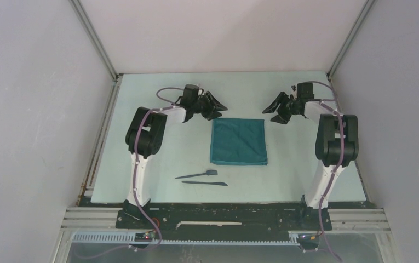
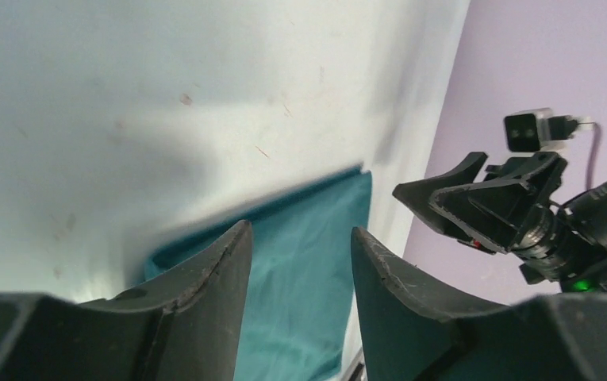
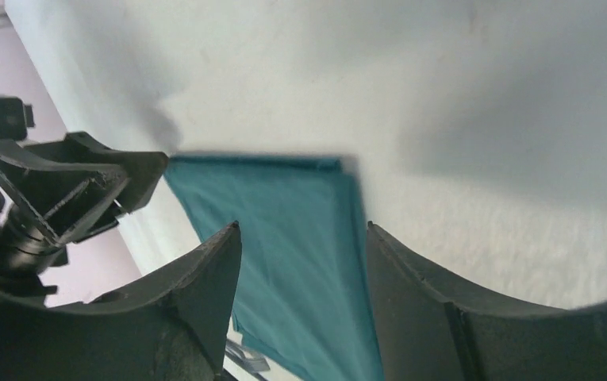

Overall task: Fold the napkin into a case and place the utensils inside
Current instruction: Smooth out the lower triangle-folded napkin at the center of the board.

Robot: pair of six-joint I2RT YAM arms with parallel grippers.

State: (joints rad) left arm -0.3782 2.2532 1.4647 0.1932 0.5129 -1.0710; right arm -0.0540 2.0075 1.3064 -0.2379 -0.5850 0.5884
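**Napkin (image 1: pixel 239 141) lying flat mid-table, both grippers open and off it**

The napkin sits flat on the table (image 1: pixel 158 142), roughly centred between the two arms. Its edges run square with the table edges. It looks close to square from above, so I honestly can't pick out a long axis on it.

The fork (image 1: pixel 197 175) and the knife (image 1: pixel 205 183) lie on the near side of the napkin, off toward its left corner and not touching the cloth. Both have their long axis running left-right across the table. They lie one behind the other, close together, with the knife nearer the arm bases. The fork's wider head points right and its right end angles slightly away from the bases. The knife is too thin and dark for me to say which end is the tip.

The left gripper (image 1: pixel 217 111) hangs just past the napkin's far-left corner, and the right gripper (image 1: pixel 271 115) is a bit off the far-right corner. The two point in toward each other. Both have their jaws spread with nothing between them.

What's hard to see:
- **Left wrist view:** that arm's own fingers (image 2: pixel 205 302) cover the lower part of the cloth, and the frame cuts off the rest.
- **Right wrist view:** much the same, though a good deal of the cloth shows between the fingers, from the far edge down to part of the near edge.
- **Far edge of the cloth:** it's smeared with blur in both wrist views, so I can't tell whether it's one layer or more.
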